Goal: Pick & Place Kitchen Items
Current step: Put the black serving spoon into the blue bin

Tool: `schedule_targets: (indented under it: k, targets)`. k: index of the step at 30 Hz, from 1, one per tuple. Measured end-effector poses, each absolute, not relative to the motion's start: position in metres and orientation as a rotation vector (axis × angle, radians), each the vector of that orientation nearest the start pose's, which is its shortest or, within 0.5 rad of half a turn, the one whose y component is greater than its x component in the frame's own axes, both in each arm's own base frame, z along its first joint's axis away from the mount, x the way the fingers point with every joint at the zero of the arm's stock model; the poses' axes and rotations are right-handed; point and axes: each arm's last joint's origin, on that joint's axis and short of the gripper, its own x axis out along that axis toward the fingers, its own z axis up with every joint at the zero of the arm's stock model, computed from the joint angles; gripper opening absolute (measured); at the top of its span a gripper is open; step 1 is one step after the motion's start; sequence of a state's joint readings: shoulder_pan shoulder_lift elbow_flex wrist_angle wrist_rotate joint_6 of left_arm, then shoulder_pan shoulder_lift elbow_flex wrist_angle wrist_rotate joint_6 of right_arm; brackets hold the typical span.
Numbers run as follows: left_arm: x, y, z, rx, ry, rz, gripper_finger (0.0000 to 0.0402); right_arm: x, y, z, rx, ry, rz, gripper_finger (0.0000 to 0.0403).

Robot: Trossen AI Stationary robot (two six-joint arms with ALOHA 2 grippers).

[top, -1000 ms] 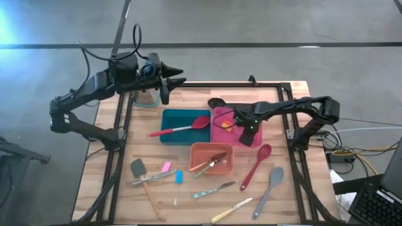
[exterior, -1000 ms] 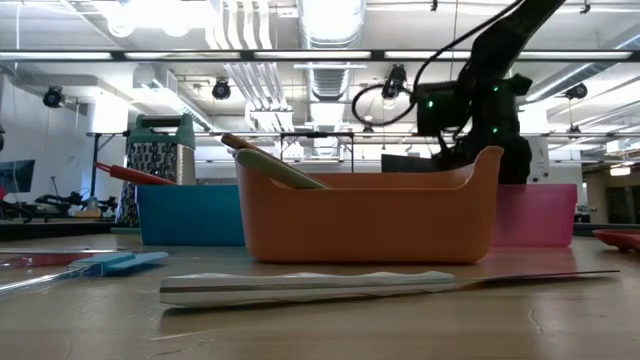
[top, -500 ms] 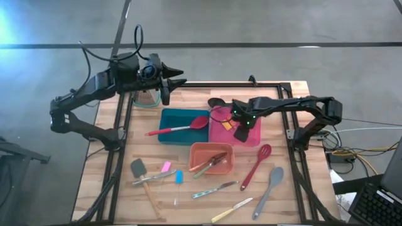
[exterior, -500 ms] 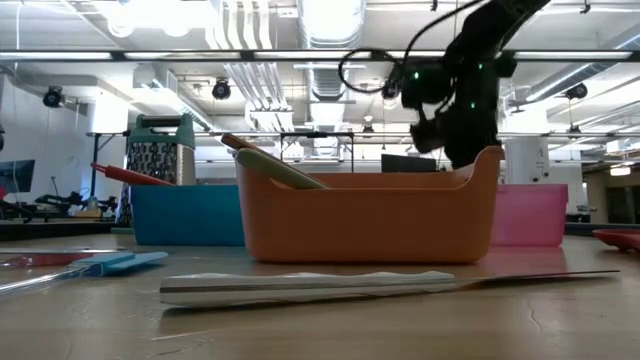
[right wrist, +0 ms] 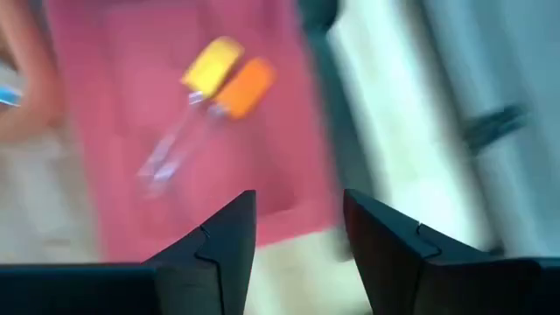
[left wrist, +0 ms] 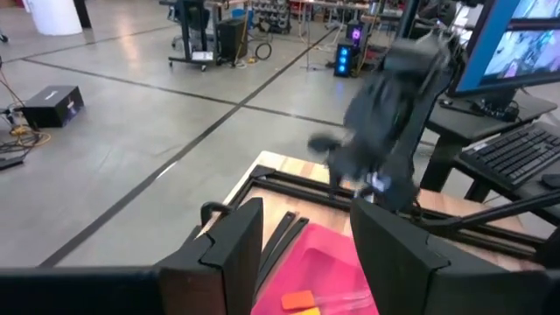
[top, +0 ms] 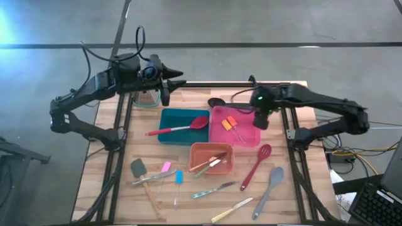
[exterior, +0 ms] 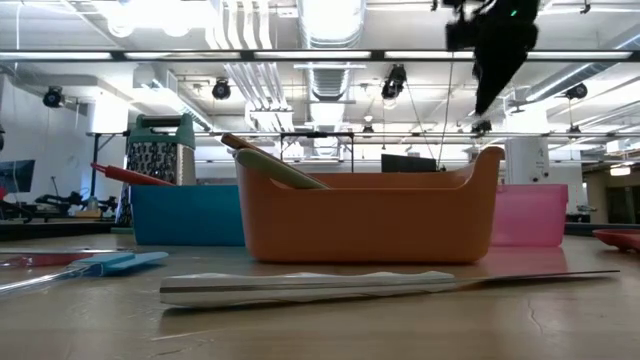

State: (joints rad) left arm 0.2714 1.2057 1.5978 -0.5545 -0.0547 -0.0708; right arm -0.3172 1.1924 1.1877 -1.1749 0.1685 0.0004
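From above, the right gripper (top: 262,119) hangs over the pink tray's (top: 217,135) far-right corner, empty — two small spatulas (top: 230,125), orange and yellow, lie inside. The left gripper (top: 179,78) waits at the table's far-left edge. In the low view, the right gripper (exterior: 490,95) is high above the orange tray (exterior: 370,220). Both wrist views show parted fingers (right wrist: 219,241) holding nothing — the left's (left wrist: 236,249) too.

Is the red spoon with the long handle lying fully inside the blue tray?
No: the red long-handled spoon rests across the blue rectangular tray, its handle sticking out past the tray's rim.
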Motion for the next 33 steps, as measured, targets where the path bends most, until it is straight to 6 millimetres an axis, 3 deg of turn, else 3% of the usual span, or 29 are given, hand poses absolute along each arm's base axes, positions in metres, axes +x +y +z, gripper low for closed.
schedule_targets:
  k: [5, 9, 13, 19, 33]
  targets:
    - [0.216, 0.063, 0.482, -0.071, 0.165, 0.357, 0.0179, 0.167, -0.063, 0.356, -0.193, 1.039, -0.434, 0.0166]
    - [0.216, 0.064, 0.482, -0.070, 0.163, 0.389, 0.0179, 0.152, -0.061, 0.374, -0.099, 0.907, -0.594, 0.0153]
    - [0.216, 0.064, 0.483, -0.092, 0.154, 0.410, 0.0179, 0.135, -0.060, 0.378, 0.043, 0.888, -0.679, 0.0143]
    - [0.216, 0.064, 0.483, -0.123, 0.139, 0.414, 0.0179, 0.129, -0.070, 0.364, 0.159, 0.957, -0.640, 0.0132]
    - [0.216, 0.065, 0.483, -0.033, 0.164, 0.409, 0.0179, 0.150, -0.123, 0.314, 0.258, 1.202, -0.703, 0.0139]
